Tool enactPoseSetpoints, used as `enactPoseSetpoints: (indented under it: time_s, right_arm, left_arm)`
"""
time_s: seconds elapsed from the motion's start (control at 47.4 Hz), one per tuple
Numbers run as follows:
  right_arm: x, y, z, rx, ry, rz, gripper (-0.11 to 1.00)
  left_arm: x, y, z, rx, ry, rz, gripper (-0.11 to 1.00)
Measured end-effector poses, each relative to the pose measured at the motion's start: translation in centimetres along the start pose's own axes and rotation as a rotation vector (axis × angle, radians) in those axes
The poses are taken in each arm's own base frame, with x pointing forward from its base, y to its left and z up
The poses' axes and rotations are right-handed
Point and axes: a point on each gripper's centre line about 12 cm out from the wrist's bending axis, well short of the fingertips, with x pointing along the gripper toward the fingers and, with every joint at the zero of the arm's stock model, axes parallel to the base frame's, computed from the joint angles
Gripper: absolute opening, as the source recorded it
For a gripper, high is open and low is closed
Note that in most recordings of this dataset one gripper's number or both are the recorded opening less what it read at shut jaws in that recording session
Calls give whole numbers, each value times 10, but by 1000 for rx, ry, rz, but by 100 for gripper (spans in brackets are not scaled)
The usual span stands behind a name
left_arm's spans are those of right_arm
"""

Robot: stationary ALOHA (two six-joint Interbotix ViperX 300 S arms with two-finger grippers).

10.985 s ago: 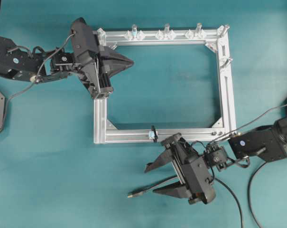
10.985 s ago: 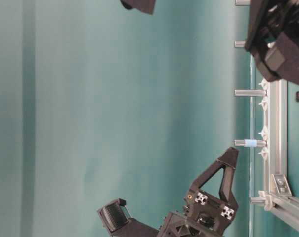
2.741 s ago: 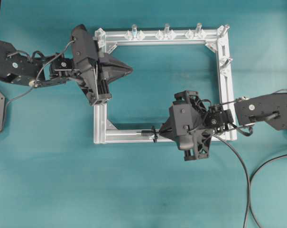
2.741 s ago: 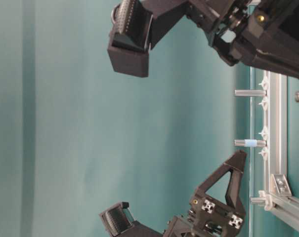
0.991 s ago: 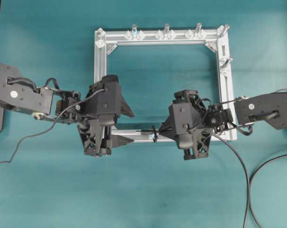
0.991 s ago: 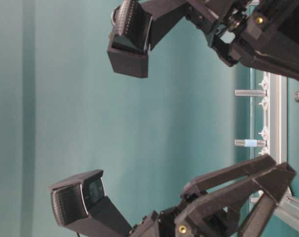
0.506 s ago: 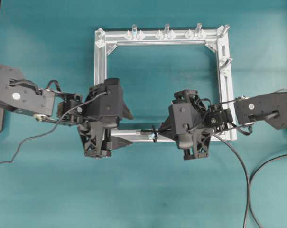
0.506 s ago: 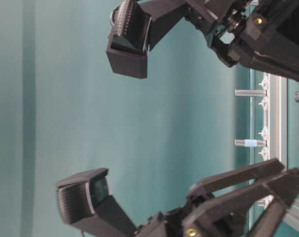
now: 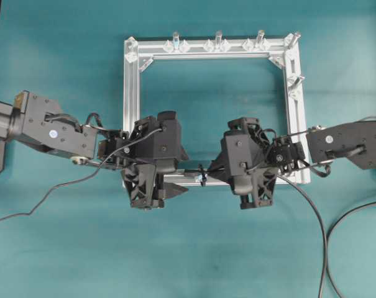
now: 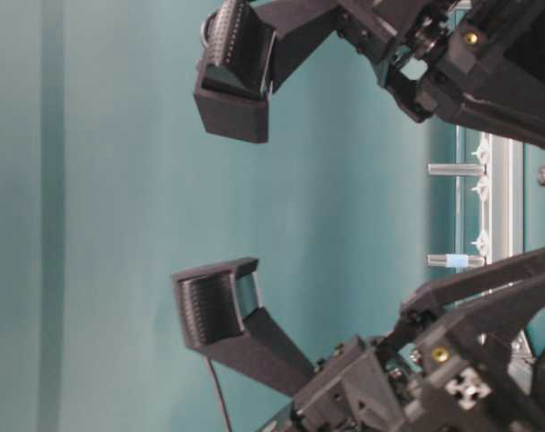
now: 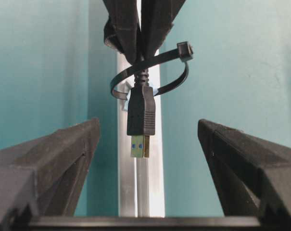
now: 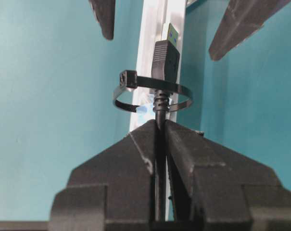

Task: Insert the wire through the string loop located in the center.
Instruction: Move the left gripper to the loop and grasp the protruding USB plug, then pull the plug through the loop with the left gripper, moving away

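Note:
The black cable tie loop [image 12: 135,79] with its pale blue piece stands on the lower bar of the silver frame [image 9: 132,93]. It also shows in the left wrist view [image 11: 176,72] and the overhead view [image 9: 202,174]. The wire's black plug [image 11: 141,115] with its metallic tip has passed through the loop and points at my left gripper. My right gripper [image 12: 159,127] is shut on the wire just behind the loop, right of it in the overhead view [image 9: 215,174]. My left gripper [image 11: 147,130] is open, its fingers [image 11: 73,154] on either side of the plug, apart from it.
Clear upright pegs [image 9: 218,40] with silver brackets line the frame's far bar. The right arm's cable [image 9: 318,236] and the left arm's cable [image 9: 45,192] trail over the teal table. Both arms crowd the lower bar.
My left gripper has moved right along the lower bar toward the loop, so its open fingers now flank the plug. The right gripper has moved and closed on the wire.

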Motion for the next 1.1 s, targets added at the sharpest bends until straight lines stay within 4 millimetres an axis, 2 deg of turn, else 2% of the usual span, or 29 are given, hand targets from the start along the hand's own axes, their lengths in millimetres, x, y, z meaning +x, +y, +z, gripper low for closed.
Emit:
enactPoseSetpoints:
  time_s: [0.358,0.633,0.759,0.801,0.864,1.012,1.033,1.096]
  right_arm:
    - [0,0,0,0,0,0,8]
    - [0,0,-1,3,1,0,8]
    - [0,0,0,0,0,0,8]
    - [0,0,0,2,0,0,8]
    - [0,0,0,0,0,0,8]
    - [0,0,0,2,0,0,8]
    - [0,-1,-1,1,1,-1,8]
    - [0,-1,-1,3,1,-1,8]
  left_arm:
    - [13,2,-8,1,4,3,86]
    - [13,2,-8,4,4,4,86]
    - [14,4,-8,2,4,8,82]
    - [13,5,-8,1,3,9,78]
    - [14,6,-8,-1,3,11,64]
    - [13,6,-7,13,2,12,22]
    - [13,6,-7,16,0,12,19]
    - [14,7,-7,23,-2,13,18]
